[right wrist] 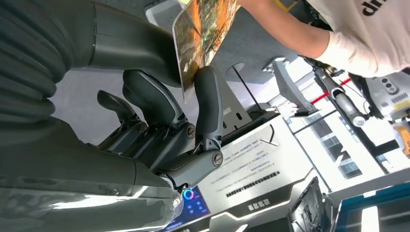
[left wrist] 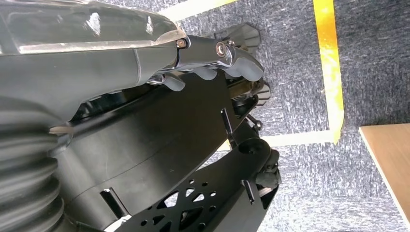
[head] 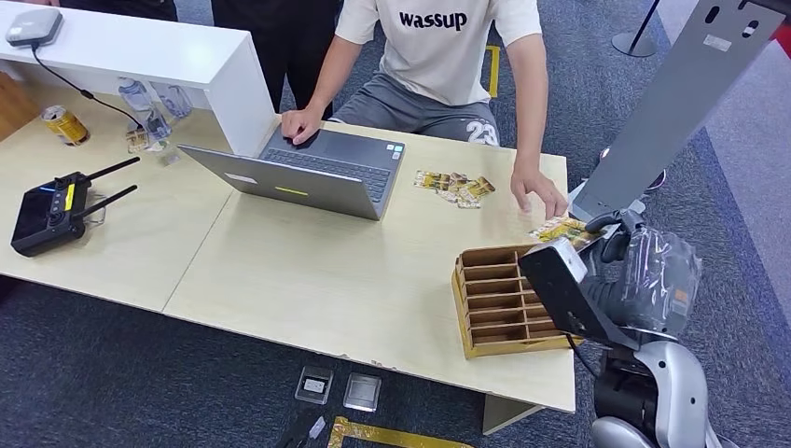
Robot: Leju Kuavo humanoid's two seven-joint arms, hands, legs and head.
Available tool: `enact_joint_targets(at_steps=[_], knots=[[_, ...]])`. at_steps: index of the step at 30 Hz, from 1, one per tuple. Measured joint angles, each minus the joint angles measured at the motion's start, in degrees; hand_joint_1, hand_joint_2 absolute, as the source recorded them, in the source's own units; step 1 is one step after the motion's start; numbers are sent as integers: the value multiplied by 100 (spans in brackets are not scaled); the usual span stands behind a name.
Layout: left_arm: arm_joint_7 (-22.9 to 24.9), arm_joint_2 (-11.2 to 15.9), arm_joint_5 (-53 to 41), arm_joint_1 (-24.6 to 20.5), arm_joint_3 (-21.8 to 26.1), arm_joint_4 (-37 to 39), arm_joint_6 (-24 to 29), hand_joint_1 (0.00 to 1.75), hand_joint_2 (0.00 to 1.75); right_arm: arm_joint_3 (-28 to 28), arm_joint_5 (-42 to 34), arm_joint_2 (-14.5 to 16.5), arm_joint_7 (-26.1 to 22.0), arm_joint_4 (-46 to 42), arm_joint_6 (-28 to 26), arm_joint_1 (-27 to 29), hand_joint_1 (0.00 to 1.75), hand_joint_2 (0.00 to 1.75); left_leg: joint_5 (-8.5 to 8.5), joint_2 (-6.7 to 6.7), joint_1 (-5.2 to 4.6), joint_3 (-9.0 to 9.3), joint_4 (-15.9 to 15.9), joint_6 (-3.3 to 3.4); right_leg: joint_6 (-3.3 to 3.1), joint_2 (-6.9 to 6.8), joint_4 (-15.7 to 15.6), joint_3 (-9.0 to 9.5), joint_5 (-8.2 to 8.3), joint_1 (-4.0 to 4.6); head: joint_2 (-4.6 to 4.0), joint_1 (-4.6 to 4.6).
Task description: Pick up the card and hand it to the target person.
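The card (right wrist: 203, 34) had a yellow and orange picture on it, and it was pinched in the robot's right hand (right wrist: 169, 121). In the right wrist view, a dark finger pressed one face of the card and the thick grey thumb pressed the other, while the other fingers curled nearby. In the head view the same card (head: 564, 230) was held up at the far right end of the table (head: 308, 271), just past the brown box (head: 499, 301). That box was made of wood and had many little slots, and it sat near the table's front right corner. The person's hand (head: 539, 194) hung over the table just beside the held card, with the fingers pointing down. I could not tell if that hand touched the card. The person wore a white shirt and grey shorts and sat on the far side of the table. The person's other hand rested on a grey laptop (head: 312, 173) in the middle of the table. A little pile of more cards (head: 454, 187) lay flat between the laptop and the reaching hand. On the left side of the table lay a black controller (head: 51, 213) with two thin sticks, and a yellow can (head: 65, 125) stood behind it. The robot's left hand (left wrist: 212, 65) hung low over the grey carpet with its fingers curled in and nothing in them.
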Motion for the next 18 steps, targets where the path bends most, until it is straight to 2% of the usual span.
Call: enact_joint_targets(at_steps=[8, 11, 18], knots=[[89, -13, -105, -10, -123, -5, 15, 0, 175, 49, -726, 480, -985, 2823, -1652, -1009, 168, 175, 4, 20, 2, 16, -11, -1, 0, 21, -12, 14, 11, 2, 0, 0], [106, -12, -141, -13, -162, -5, 9, 0, 175, 56, -875, 569, -1194, 3391, -1972, -1213, 168, 175, 3, 21, 3, 18, -12, 0, 0, 22, -13, 16, 11, 3, 0, 0], [111, -5, -164, -15, -189, 0, -10, 0, 175, 72, -1161, 910, -1625, 4573, -2233, -1668, 168, 175, 3, 14, 1, 15, -13, -2, -2, 13, -10, 15, 8, 2, 0, 0]])
